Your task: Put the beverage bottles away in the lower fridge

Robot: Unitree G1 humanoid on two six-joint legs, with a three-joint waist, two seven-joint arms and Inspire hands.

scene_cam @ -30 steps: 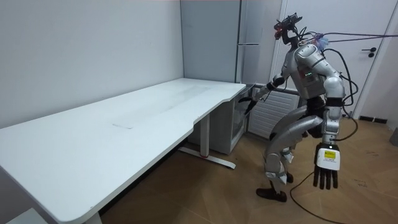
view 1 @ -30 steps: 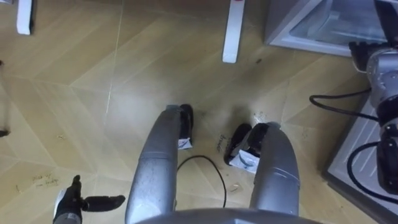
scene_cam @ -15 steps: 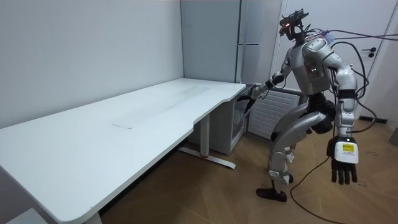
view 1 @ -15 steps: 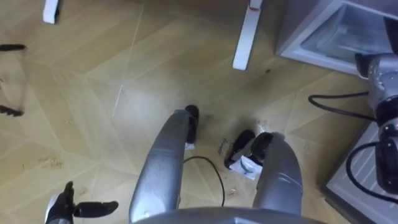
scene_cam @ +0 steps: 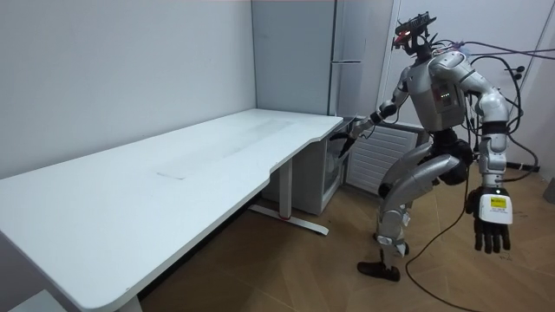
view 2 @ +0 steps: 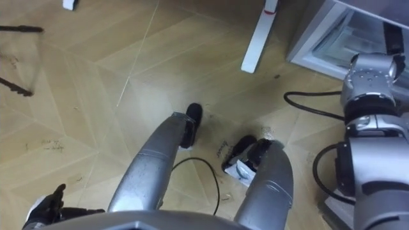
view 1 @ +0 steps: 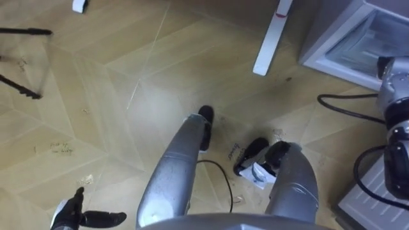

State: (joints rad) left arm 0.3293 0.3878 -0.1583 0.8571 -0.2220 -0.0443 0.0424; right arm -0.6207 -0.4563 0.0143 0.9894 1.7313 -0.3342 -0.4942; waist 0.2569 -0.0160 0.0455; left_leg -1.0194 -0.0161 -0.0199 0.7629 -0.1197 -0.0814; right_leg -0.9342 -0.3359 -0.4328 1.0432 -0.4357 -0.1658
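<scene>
**Left hand slack and empty, right hand up by the fridge**

The robot stands with knees bent on the wood floor [view 1: 96,96], at the end of the white tabletop [scene_cam: 173,173] and in front of the tall grey fridge [scene_cam: 347,52].

Its left hand [view 1: 73,217] hangs low at its side, with only the floor beneath it. The fingers are straight, the thumb sticks out, and it has hold of nothing. In the room view the left hand [scene_cam: 492,221] points down, well away from the tabletop, on the room view's right.

The right hand [scene_cam: 354,132] is held out toward the fridge, near the tabletop's far corner. It is open and holds nothing.

The lower fridge [view 1: 364,38] stands open far ahead and to the right of the left hand, with a pale shelf showing inside. A white desk leg [view 1: 271,38] rests on the floor just left of it.

Dark handwritten marks [view 1: 235,152] sit on the boards ahead and right of the left hand. A fainter scrawl [view 1: 61,148] lies just ahead of it. Neither can be read.

Thin dark rods [view 1: 22,30] cross the floor far ahead of that hand.
</scene>
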